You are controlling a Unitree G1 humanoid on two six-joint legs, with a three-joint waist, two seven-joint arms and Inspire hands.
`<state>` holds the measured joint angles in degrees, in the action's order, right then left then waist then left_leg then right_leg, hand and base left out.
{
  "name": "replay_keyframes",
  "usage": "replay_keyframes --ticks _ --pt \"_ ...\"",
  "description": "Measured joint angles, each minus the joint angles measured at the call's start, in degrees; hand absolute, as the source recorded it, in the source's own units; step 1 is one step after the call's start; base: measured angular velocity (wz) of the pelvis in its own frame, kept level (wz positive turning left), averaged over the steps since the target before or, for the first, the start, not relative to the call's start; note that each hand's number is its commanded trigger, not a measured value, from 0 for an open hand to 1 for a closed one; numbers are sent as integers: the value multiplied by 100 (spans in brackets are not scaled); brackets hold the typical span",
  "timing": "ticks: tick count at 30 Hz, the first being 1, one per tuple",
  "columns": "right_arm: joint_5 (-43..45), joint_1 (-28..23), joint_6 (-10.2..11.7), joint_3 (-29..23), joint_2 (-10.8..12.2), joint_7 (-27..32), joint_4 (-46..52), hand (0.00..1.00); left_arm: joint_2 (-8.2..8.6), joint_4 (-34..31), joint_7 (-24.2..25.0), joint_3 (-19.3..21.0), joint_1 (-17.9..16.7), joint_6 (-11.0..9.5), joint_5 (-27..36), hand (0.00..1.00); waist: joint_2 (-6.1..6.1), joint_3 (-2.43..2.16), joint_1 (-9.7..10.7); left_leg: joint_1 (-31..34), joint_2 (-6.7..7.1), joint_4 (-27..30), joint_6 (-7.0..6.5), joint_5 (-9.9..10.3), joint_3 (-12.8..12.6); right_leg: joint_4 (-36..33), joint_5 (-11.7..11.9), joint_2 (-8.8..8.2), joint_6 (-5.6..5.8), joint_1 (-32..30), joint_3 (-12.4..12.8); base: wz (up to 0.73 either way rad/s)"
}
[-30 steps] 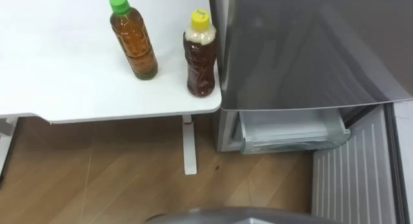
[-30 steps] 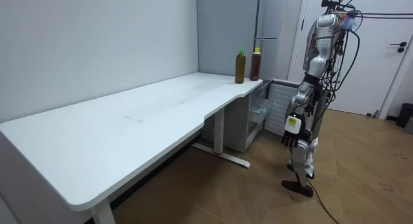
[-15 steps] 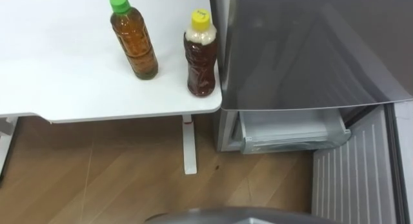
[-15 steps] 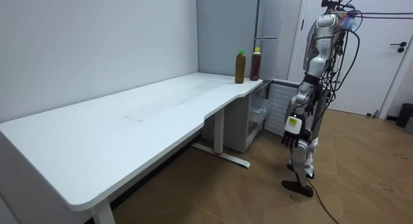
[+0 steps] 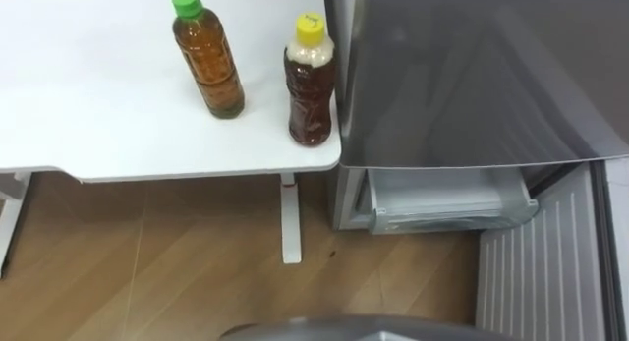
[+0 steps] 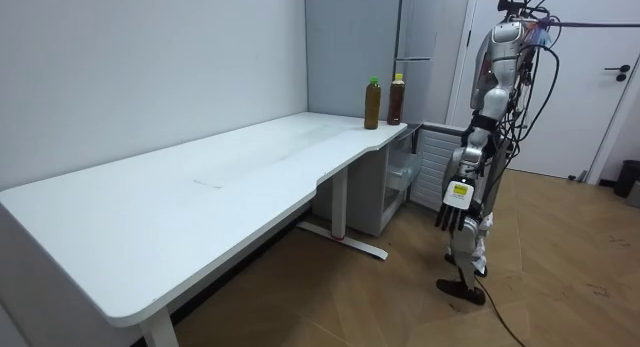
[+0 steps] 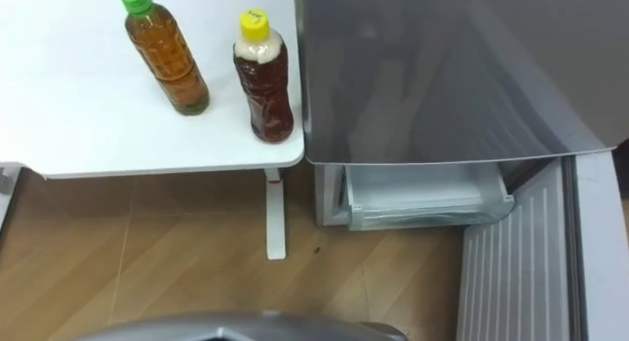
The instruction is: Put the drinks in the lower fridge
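Left eye view: green-capped bottle of amber drink and yellow-capped bottle of darker drink, both upright on the white table, near its right corner. Apart from each other, not touching. Yellow-capped bottle nearer the table's edge and just beside the grey fridge. Under the fridge's grey top, pale lower drawer pulled out toward the camera. To the right of it, ribbed inner face of the opened lower door.

Right eye view: same layout of bottles, table and fridge. Below the table's corner, white table leg down to the wooden floor, near the fridge's base.

Room view: standing upright on the wooden floor at the far end of the long table, in front of the opened lower fridge. Left hand hanging beside the thigh, fingers loose and pointing down, holding nothing, well apart from both bottles. Both drinks side by side on the table's far corner, next to the fridge, not inside it.
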<state>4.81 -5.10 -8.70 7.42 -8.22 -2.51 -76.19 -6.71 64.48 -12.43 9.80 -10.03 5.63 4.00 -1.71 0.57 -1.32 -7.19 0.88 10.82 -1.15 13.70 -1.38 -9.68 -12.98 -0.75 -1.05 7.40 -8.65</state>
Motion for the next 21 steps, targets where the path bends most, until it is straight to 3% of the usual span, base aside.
replay_keyframes --ticks 2,8,15,19,21 --pt "-40 -29 75 -106 -12 66 -39 0 48 -188 -354 333 52 -213 483 0 3 -7 -74 -31 -1 -3 0 0 2 -8 1 0 -1 28 0 0" --pt "-271 -69 182 -265 -46 243 -29 0 65 -594 -1283 622 -3 -595 1763 0 32 -31 -96 -53 -3 -10 0 0 -27 -4 1 1 -1 39 21 -1" --pt "-225 -116 241 -480 -61 237 0 0 64 -923 -1976 888 -93 -852 2361 0 63 -45 -230 -96 0 -12 0 0 6 -2 1 1 -1 51 40 -1" --pt "-223 -154 249 -489 -77 238 84 0 65 -1560 -2433 915 -114 -896 2560 0 80 -52 -223 -77 1 -10 -1 0 90 -20 8 7 -5 82 -34 12" --pt "-226 -157 316 -492 -108 225 86 0 41 -1823 -2618 923 -65 -1100 2536 0 95 -61 -212 -57 8 -10 -1 0 168 -25 8 2 -5 98 -93 11"
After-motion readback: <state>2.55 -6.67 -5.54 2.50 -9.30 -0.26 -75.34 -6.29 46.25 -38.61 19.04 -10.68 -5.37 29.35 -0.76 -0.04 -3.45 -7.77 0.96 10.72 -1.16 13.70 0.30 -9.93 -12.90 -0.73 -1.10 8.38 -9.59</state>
